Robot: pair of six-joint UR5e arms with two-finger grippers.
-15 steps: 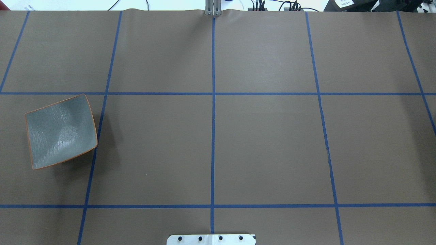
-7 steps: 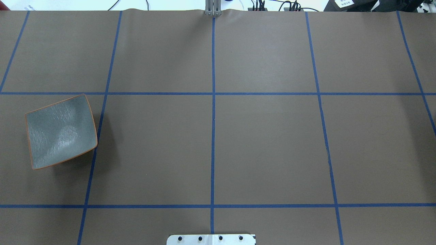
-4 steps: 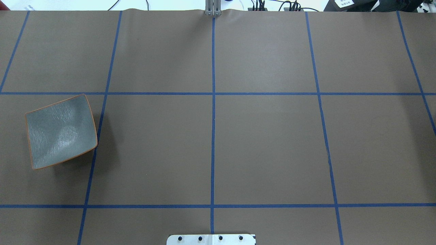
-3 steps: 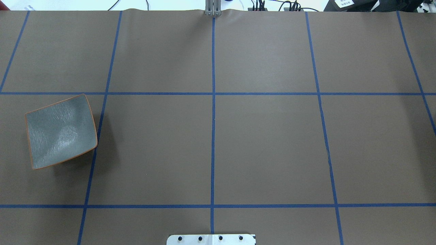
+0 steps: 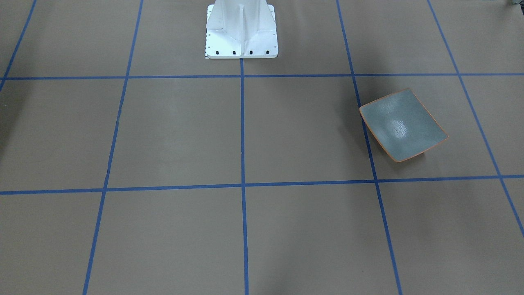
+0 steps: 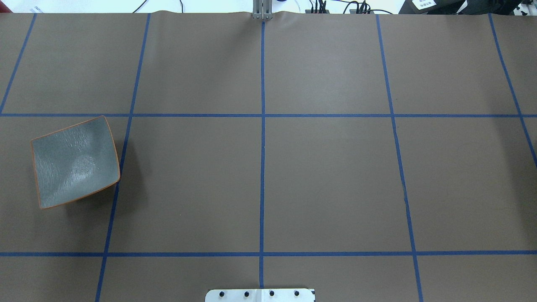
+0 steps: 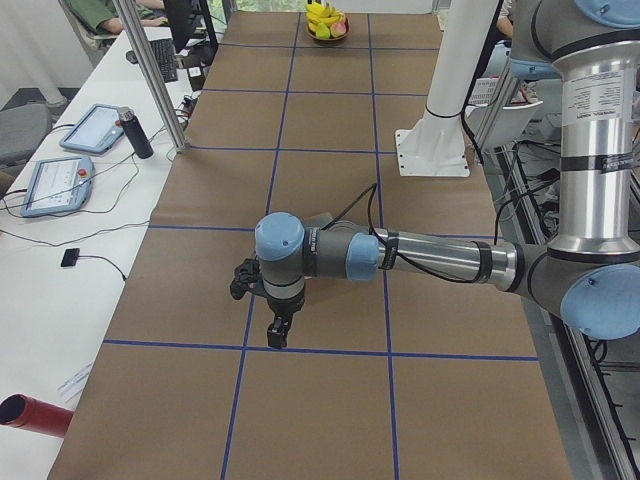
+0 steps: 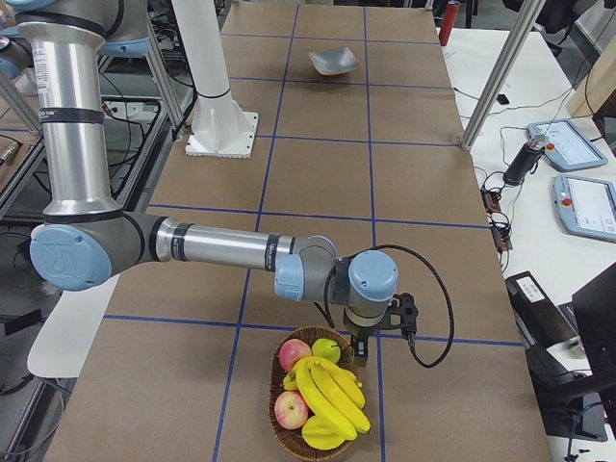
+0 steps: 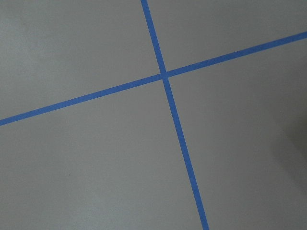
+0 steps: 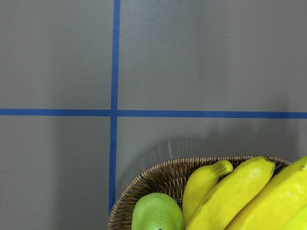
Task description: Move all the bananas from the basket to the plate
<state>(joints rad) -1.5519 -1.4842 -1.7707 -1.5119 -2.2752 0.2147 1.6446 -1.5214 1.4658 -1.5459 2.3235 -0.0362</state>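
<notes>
Several yellow bananas (image 8: 334, 395) lie in a round wicker basket (image 8: 289, 428) at the table's right end, and the right wrist view shows them close up (image 10: 240, 191) over the basket rim (image 10: 158, 178). My right gripper (image 8: 363, 349) hangs just above the basket's far rim; I cannot tell whether it is open or shut. The grey-green plate (image 6: 75, 161) with an orange rim sits bare toward the table's left end (image 5: 403, 125) (image 8: 334, 62). My left gripper (image 7: 277, 334) points down over the table near a tape crossing; I cannot tell whether it is open or shut.
Apples (image 8: 295, 354) and a green fruit (image 10: 156, 213) share the basket with the bananas. The white robot base (image 5: 241, 28) stands at the table's robot-side edge. A side bench holds tablets (image 7: 60, 180), a black bottle (image 7: 135, 133) and a metal post (image 7: 150, 70). Blue tape lines grid the brown table.
</notes>
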